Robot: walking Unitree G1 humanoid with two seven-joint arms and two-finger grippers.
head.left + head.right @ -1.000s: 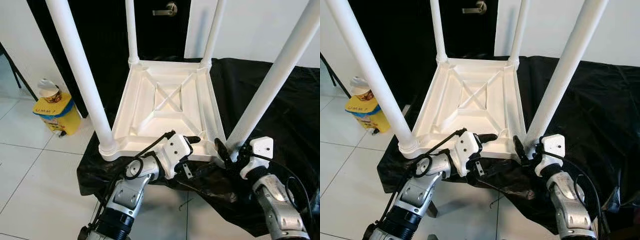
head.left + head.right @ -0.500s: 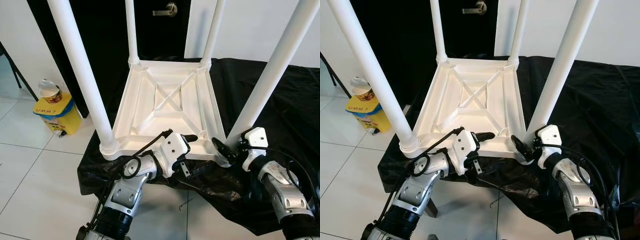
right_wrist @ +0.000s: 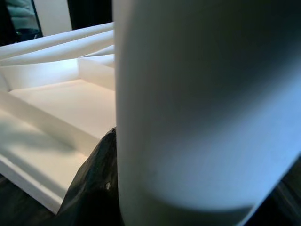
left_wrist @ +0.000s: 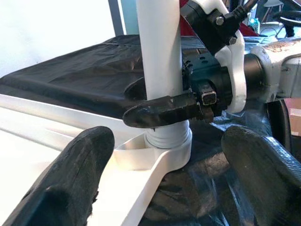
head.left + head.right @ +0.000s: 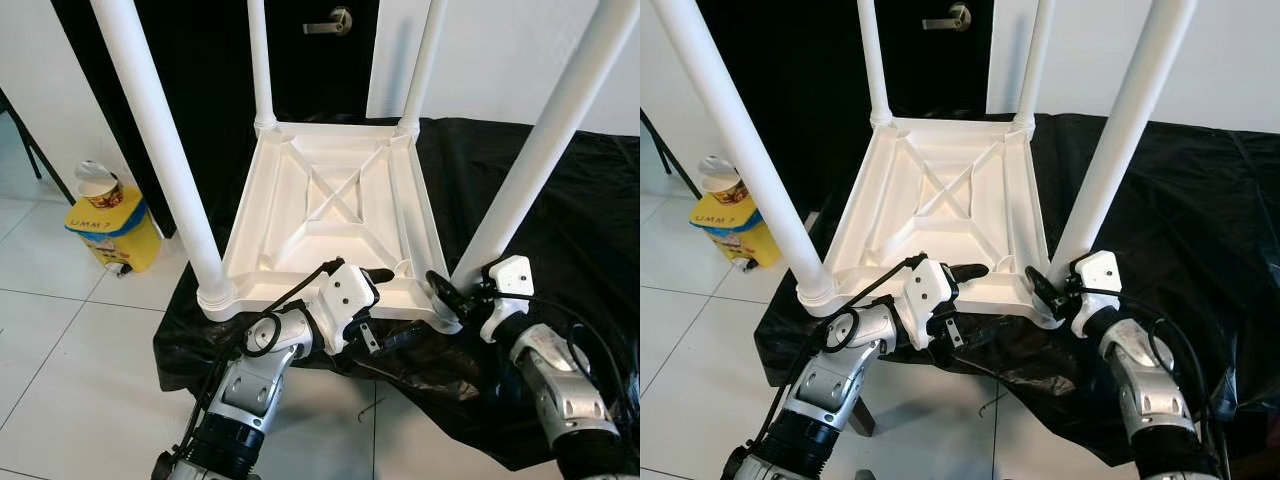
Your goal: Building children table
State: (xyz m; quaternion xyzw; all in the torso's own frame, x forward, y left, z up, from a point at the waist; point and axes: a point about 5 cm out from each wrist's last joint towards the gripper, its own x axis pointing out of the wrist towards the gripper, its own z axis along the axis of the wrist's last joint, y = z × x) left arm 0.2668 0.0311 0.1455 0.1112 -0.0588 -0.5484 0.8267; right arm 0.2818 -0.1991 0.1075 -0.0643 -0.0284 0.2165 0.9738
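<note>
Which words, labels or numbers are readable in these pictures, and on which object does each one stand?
"UMM": dark letters, only partly legible, on the yellow container on the floor to the robot's left; the characters after them are too blurred to read.
The cup on top of it carries a print too small to read.
Nothing else bears readable text.

Bright, even indoor light; head views sharp, right wrist close-up blurred.
</note>
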